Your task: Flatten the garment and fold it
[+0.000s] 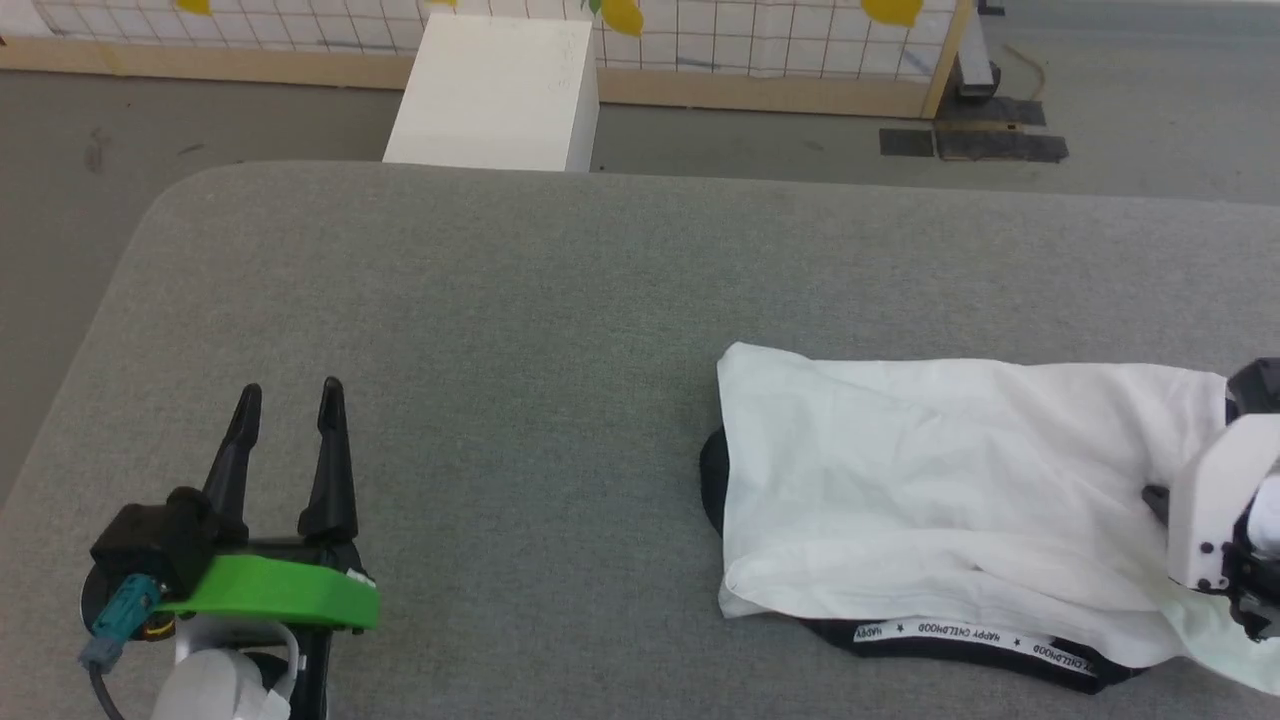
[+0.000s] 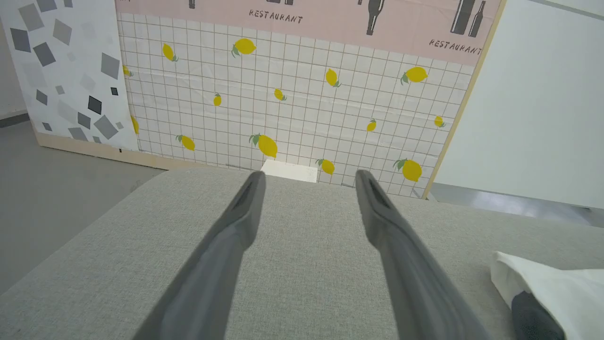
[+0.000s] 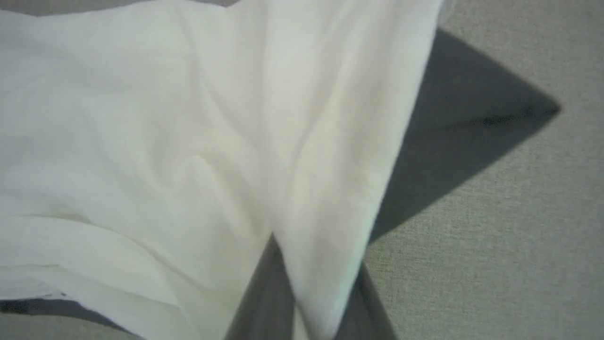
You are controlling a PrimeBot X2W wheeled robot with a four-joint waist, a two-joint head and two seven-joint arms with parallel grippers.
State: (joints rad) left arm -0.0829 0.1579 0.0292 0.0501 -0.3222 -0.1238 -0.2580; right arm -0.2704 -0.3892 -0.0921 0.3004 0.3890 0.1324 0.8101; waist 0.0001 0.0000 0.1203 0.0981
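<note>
The garment (image 1: 940, 490), a white shirt with a black collar and a lettered neckband strip, lies bunched on the right half of the grey table (image 1: 520, 300). Its corner (image 2: 552, 288) shows at the lower right of the left wrist view. My left gripper (image 1: 288, 415) rests open at the lower left, far from the cloth, with nothing between its fingers (image 2: 236, 226). My right arm's pale wrist (image 1: 1215, 500) sits over the shirt's right end. In the right wrist view my right gripper (image 3: 311, 302) is shut on a fold of the garment's white cloth (image 3: 198, 141), lifted off the table.
A white box (image 1: 495, 90) stands on the floor beyond the table's far edge, in front of a lemon-patterned tiled panel (image 2: 292, 108). The table's rounded left corner (image 1: 160, 210) drops to grey floor. Bare grey surface lies between my left gripper and the shirt.
</note>
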